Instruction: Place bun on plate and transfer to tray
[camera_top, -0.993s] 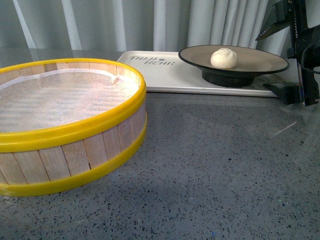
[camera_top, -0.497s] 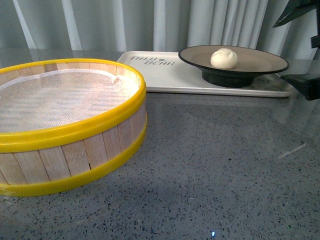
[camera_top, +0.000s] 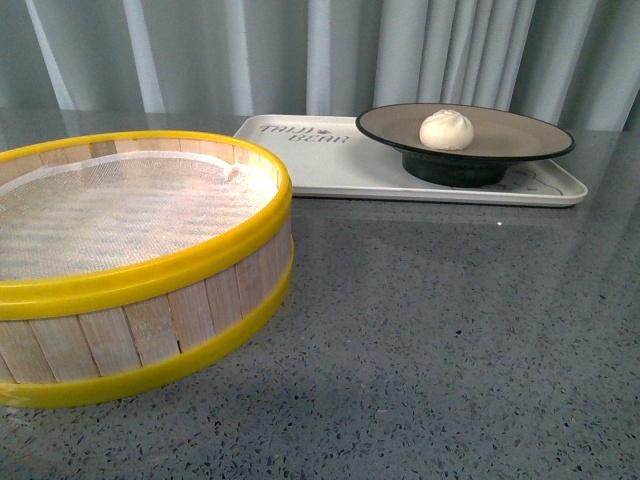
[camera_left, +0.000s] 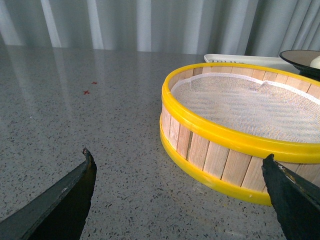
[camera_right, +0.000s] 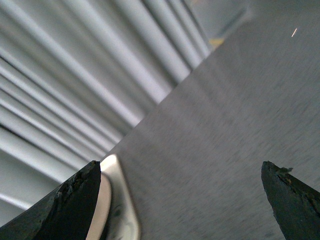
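The cream-white bun sits on the beige plate with the black rim. The plate stands on the right half of the cream-white tray at the back of the table. Neither gripper shows in the front view. In the left wrist view my left gripper is open and empty, low over the table beside the steamer basket. The plate's rim and the tray's edge show behind the basket. In the right wrist view my right gripper is open and empty, with a rounded tray corner near one finger.
A round wooden steamer basket with yellow rims and a white mesh liner stands at the front left. The table is dark speckled stone. Grey curtains hang behind it.
My right arm, which stood by the plate at the right edge of the front view, has drawn back out of that view. The bun, plate and tray stay in place.
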